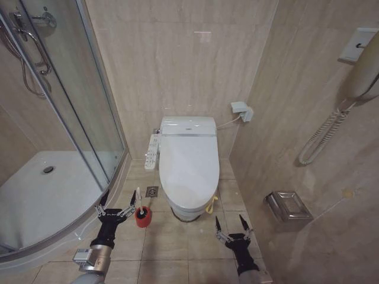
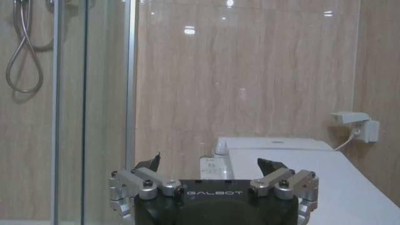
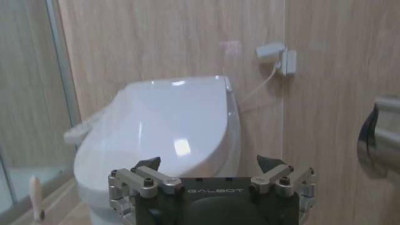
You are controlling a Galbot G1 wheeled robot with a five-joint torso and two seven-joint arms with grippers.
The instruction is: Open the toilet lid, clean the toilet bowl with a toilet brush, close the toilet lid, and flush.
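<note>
Both arms reach forward low over the tiled floor (image 1: 177, 248), one on each side of the toilet's front. The left gripper (image 1: 116, 208) hangs with its fingers spread wide and nothing between them, just beside the red holder cup (image 1: 142, 217) where the toilet brush (image 1: 140, 201) stands upright, its thin white handle rising near the gripper's right-hand finger without visibly touching it. The right gripper (image 1: 231, 225) is also spread wide and empty, pointing forward past the front right of the toilet bowl (image 1: 188, 212), near the yellow tie (image 1: 211, 205) hanging at the rim of the toilet lid (image 1: 188, 163). The lid lies flat and closed. On the left the curved shower tray (image 1: 35, 195) and its glass door (image 1: 77, 100) crowd the left arm; on the right the tiled wall (image 1: 308, 118) with its metal paper holder (image 1: 288, 206) stands near the right arm. Bare floor lies between the two grippers in front of the bowl.
</note>
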